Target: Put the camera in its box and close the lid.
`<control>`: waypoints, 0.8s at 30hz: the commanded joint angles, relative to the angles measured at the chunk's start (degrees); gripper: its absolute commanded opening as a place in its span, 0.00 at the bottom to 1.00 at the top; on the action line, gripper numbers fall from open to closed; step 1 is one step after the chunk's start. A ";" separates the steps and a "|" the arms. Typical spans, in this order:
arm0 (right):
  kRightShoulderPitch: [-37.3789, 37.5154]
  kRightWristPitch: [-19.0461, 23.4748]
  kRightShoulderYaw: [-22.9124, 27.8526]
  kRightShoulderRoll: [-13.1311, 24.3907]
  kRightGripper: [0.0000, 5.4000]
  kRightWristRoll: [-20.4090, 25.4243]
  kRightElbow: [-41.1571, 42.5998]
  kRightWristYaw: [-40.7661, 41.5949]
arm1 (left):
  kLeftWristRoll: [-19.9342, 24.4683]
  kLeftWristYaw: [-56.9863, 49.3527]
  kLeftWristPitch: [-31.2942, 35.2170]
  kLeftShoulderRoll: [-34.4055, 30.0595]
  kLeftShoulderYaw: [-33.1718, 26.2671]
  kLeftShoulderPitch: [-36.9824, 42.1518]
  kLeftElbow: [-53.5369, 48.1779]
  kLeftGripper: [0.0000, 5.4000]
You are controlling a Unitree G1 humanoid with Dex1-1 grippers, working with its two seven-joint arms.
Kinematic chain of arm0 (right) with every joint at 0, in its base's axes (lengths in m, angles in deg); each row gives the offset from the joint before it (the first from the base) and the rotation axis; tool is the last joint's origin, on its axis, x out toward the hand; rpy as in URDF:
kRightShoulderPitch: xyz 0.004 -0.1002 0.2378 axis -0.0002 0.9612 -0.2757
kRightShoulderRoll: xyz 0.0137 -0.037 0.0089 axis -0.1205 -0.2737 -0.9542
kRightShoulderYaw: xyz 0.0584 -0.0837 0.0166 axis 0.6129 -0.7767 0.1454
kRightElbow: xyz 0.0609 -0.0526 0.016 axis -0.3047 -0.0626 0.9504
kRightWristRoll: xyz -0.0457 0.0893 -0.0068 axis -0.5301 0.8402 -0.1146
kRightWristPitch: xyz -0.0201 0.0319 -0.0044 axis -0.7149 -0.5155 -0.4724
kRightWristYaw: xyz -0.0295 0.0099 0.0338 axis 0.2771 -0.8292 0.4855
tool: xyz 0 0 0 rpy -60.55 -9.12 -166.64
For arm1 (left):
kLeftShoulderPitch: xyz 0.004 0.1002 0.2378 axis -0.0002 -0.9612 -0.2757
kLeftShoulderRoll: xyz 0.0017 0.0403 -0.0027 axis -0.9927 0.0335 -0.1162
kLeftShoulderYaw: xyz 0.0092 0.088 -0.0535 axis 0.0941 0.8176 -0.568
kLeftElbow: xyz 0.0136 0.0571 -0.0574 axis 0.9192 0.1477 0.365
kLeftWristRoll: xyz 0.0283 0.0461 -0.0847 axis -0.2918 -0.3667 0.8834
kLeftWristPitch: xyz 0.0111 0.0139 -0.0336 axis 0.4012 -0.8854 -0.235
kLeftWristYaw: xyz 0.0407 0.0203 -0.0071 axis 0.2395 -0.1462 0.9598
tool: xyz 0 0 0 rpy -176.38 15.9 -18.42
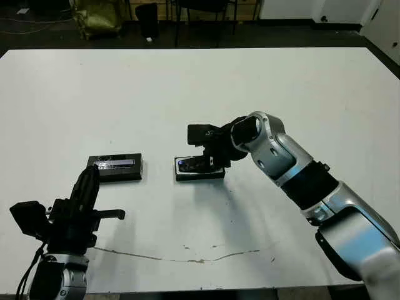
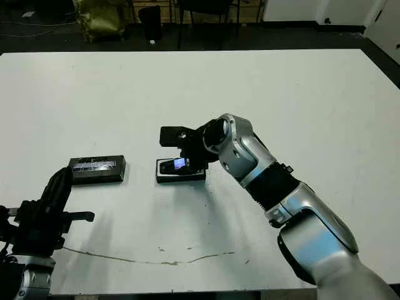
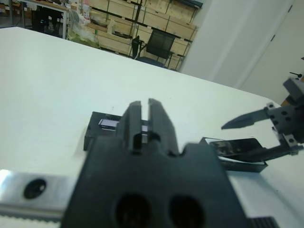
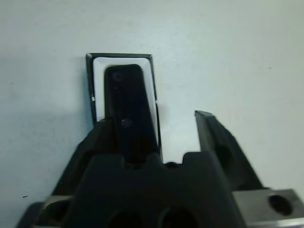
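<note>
The box (image 1: 187, 177), a shallow black tray with white lining (image 4: 99, 66), sits mid-table. The slim black camera (image 4: 124, 99) lies inside it, its bluish window (image 2: 180, 164) at the end towards the lid. My right gripper (image 1: 200, 150) hovers open right over the box; one finger (image 4: 213, 137) stands well clear beside the box and the other sits at the camera's opposite side. The lid (image 1: 115, 167), black with a silvery stripe, lies flat on the table left of the box. My left gripper (image 1: 89, 175) is shut and empty, near the lid's front side.
The white table (image 1: 281, 81) stretches wide beyond the box. A thin dark crack line (image 1: 187, 257) runs near its front edge. Past the far edge stand chairs (image 1: 200, 12), a yellow bag (image 1: 97, 15) and, in the left wrist view, stacked crates (image 3: 123, 28).
</note>
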 commanded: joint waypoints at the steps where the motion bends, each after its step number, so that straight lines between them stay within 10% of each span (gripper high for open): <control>1: 1.49 -0.25 -0.88 -0.45 0.75 0.06 0.31 -0.18 | 0.26 -0.02 0.65 0.07 -0.28 -1.11 0.84 0.00; 8: 1.48 0.52 -0.26 -0.16 1.00 0.17 0.58 -0.11 | 0.09 -0.25 1.07 -0.15 -0.35 -1.00 0.66 0.00; 24: -2.17 -5.04 2.91 4.04 1.00 1.40 0.77 3.17 | 0.21 0.57 0.69 -0.29 -0.42 0.15 1.67 0.00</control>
